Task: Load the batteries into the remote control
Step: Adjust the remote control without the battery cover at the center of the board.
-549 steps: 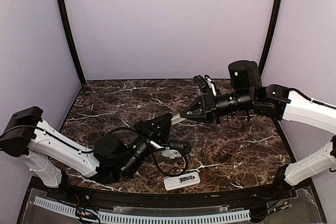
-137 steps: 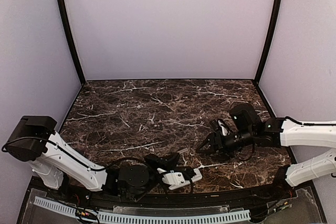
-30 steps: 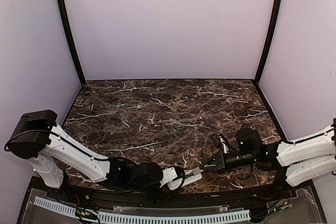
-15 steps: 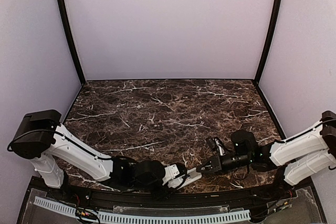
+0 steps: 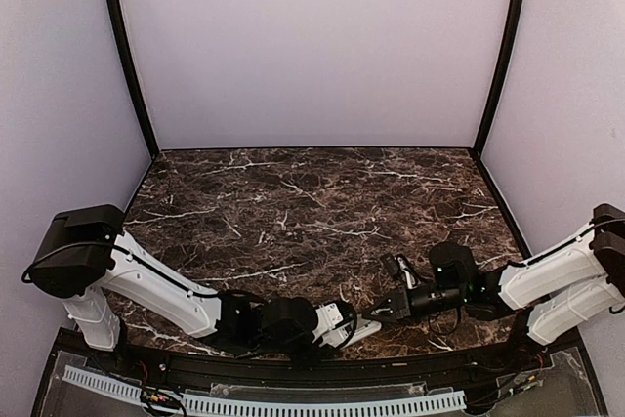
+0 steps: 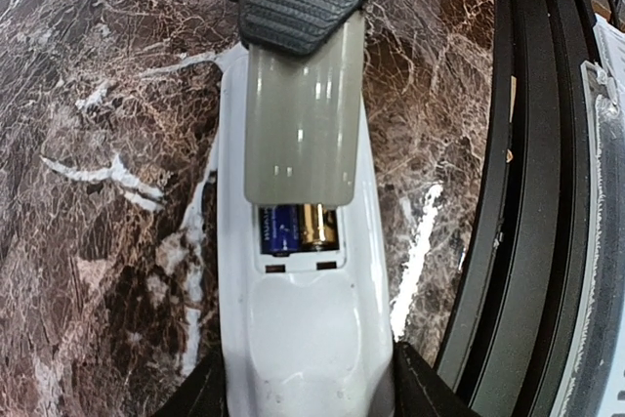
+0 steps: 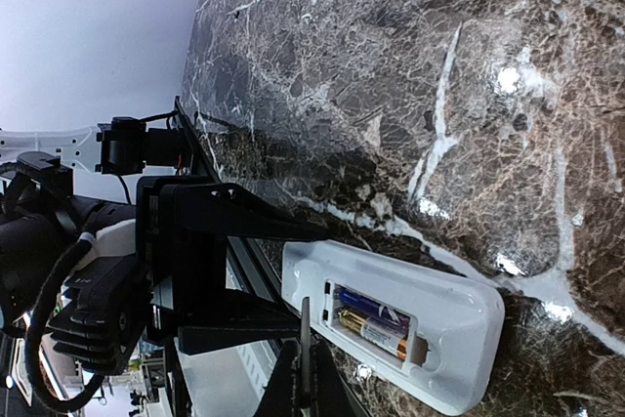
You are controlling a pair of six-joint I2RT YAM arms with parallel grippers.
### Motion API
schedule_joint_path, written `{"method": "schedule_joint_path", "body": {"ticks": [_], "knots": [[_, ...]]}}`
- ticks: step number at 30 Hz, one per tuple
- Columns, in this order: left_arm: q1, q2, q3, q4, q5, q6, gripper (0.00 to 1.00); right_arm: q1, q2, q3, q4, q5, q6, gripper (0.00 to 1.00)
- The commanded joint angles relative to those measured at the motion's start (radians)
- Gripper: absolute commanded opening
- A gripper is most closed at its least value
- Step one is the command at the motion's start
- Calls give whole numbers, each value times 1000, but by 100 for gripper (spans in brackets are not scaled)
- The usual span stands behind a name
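The right arm has swung down from the middle-right of the desk [image 5: 293, 202] since a few seconds ago, and both arms now meet low at the near edge. The left arm has slid a little further right along that edge.

The remote control [image 6: 303, 329] lies there back-up on the marble, just beside the black rail [image 6: 518, 192]. The left claw [image 6: 308, 399] is clamped on it from one end, a finger pressed against each long side.

The recessed compartment is partly uncovered. Two batteries [image 6: 298, 227] sit in it side by side, one showing blue and the other gold. From the right wrist they look purple-blue and orange.

The right claw [image 6: 303, 31] comes in from the opposite end, pinched shut on the grey cover [image 6: 298, 134]. That flat piece lies lengthwise over the remote's back, hiding the far part of the recess and leaving the batteries' near ends on show. I cannot tell whether it rests on the plastic or sits just above it.
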Motion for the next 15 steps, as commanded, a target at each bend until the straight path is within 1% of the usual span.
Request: {"method": "schedule_joint_path", "body": {"ticks": [1,2,4,6,11,15], "knots": [[10,33,0,-77,-28,-35,19,0,-20,-8,50,-37,-27,0],[11,33,0,-76,-33,-40,14,-13,-20,7,33,-65,-52,0],[16,33,-1,-79,-54,-55,7,-48,-13,55,-71,-119,-128,0],[21,30,-6,-81,-68,-68,4,-82,-11,77,-124,-154,-177,0],[28,16,-26,-53,-54,-61,3,-131,3,94,-148,-205,-217,0],[28,23,-34,-26,-57,-45,3,-131,72,102,-79,-252,-195,0]]}}
